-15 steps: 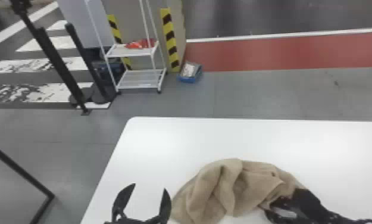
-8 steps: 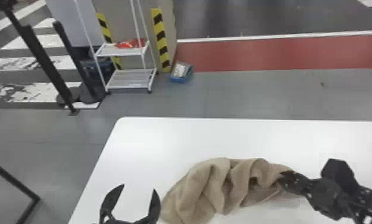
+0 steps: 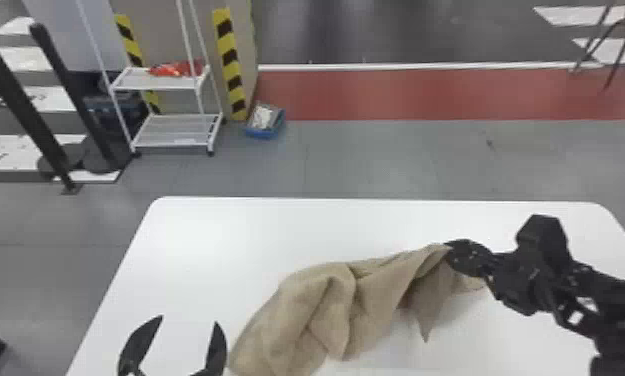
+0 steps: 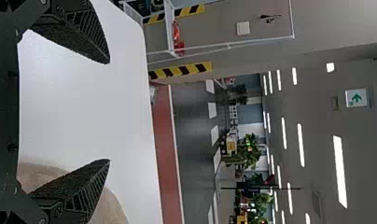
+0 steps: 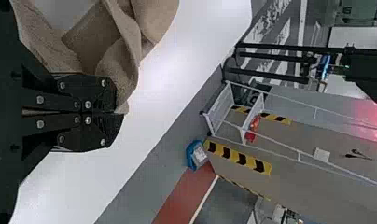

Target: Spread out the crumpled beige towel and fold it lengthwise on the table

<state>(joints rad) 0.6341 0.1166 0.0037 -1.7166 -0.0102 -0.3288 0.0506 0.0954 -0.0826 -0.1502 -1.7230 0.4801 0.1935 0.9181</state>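
Currently right gripper (image 5: 117, 113) pinches towel (image 3: 326, 305) edge | left gripper (image 3: 189, 319) spread, holding nothing | risk: one-sided pull drags folds along

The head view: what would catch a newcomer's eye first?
The crumpled beige towel on the white table, one end pinched in the black right gripper. Next, the left gripper, wide open like a claw to the towel's left. Behind, yellow-and-black stripes stand out beside a white wheeled rack.

The left claw (image 3: 189, 319) is spread wide; the right claw (image 3: 448, 247) is pinched together, perhaps angled down.
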